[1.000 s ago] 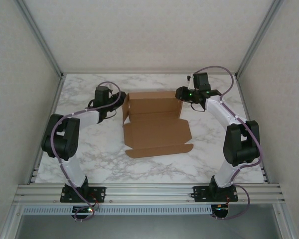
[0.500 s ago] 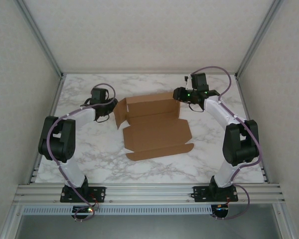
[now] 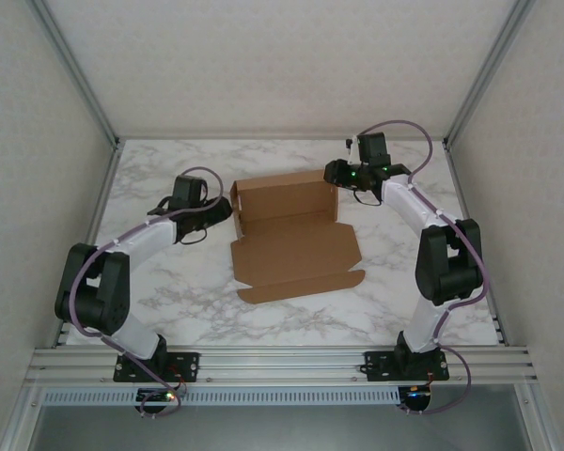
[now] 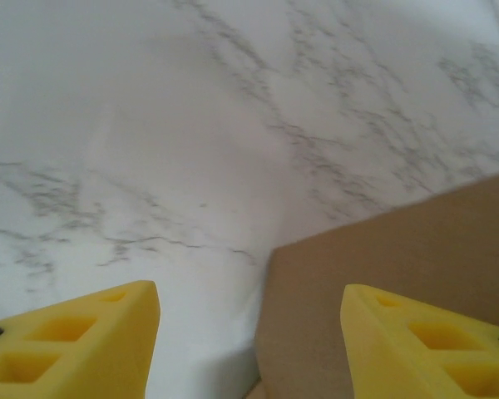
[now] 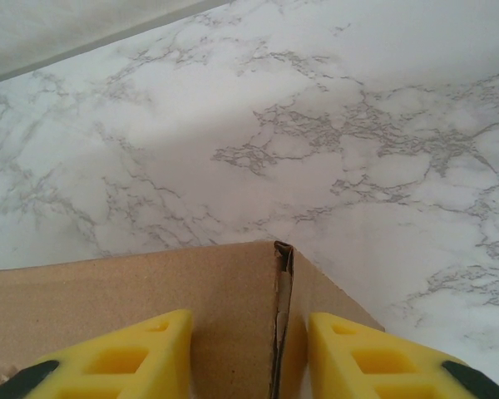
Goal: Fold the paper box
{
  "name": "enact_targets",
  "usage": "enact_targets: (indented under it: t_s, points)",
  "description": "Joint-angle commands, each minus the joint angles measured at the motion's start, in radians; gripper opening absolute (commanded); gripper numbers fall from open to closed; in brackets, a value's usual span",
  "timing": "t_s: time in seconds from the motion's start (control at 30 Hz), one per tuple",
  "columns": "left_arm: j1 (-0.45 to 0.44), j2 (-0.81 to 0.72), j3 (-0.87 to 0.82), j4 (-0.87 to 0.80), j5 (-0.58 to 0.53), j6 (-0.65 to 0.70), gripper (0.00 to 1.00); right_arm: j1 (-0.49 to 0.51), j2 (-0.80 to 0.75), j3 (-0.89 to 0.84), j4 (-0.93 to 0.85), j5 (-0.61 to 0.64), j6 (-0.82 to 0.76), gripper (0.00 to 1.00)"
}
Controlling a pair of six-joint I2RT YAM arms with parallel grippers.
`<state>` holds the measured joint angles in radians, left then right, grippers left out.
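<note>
Top external: paper box [image 3: 296, 249] lies lengthwise left-right, raised wall farthest

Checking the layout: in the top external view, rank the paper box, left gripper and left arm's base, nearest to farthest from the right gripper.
From the right gripper:
1. paper box, its back right corner beside it.
2. left gripper, across the box at its left wall.
3. left arm's base, near left edge.

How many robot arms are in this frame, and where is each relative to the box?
2. The left arm reaches the paper box at its left wall; the right arm is at its far right corner. None looks hidden.
</note>
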<state>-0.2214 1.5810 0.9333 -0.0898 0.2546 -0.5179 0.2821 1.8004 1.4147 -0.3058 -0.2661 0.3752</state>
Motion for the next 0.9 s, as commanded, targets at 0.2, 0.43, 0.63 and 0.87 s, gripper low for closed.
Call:
enact_targets:
  t_s: [0.2,0.43,0.63,0.87]
  points:
    - [-0.052,0.047,0.082,0.037,0.026,0.074,0.61,0.024,0.040,-0.033,-0.180,-0.006,-0.020,0.38]
    - [-0.084,-0.015,0.015,0.118,0.073,0.123,0.63,0.025,0.022,-0.050,-0.176,0.003,-0.018,0.38]
    - [-0.115,-0.034,-0.001,0.131,0.066,0.184,0.64,0.024,0.017,-0.061,-0.169,0.000,-0.016,0.38]
    - [-0.157,-0.038,0.019,0.094,0.044,0.246,0.65,0.025,0.009,-0.068,-0.174,0.006,-0.018,0.38]
